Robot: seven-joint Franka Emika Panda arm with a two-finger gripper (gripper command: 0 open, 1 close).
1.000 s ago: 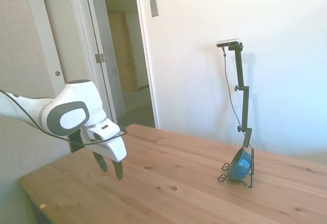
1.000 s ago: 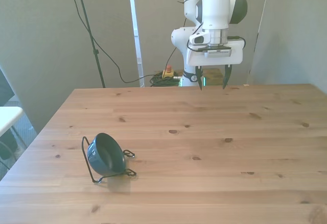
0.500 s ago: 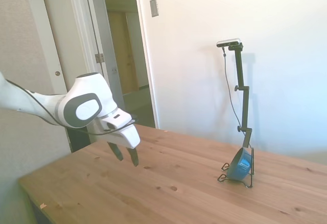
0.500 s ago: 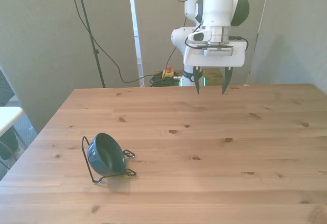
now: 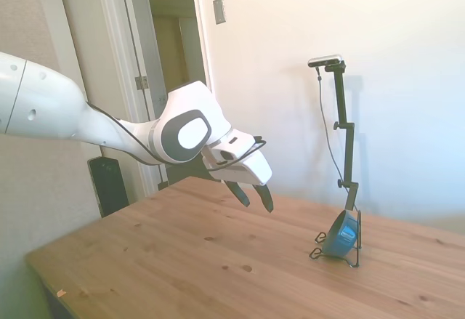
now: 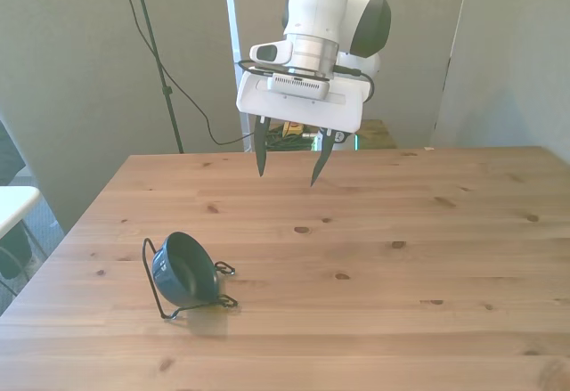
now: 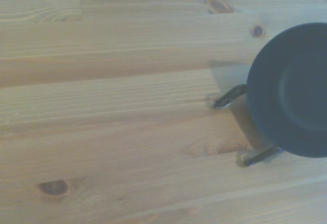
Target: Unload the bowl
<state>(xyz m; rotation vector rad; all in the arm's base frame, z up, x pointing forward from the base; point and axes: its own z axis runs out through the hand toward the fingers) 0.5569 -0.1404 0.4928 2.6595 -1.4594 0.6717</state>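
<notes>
Teal bowl [image 6: 185, 269] unmoved in its rack [image 6: 158, 286]; gripper [image 6: 287, 159], spread wide and empty, has swung nearer.

Knotty matt wooden table [image 6: 401, 275], glossy teal bowl [image 6: 185, 268] in thin black wire rack [image 6: 157, 277].

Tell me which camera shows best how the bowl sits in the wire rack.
The front view: the bowl stands on edge in the wire rack, its opening and the rack's feet visible. The side view shows it small and edge-on; the wrist view cuts it off at the frame's edge.
</notes>
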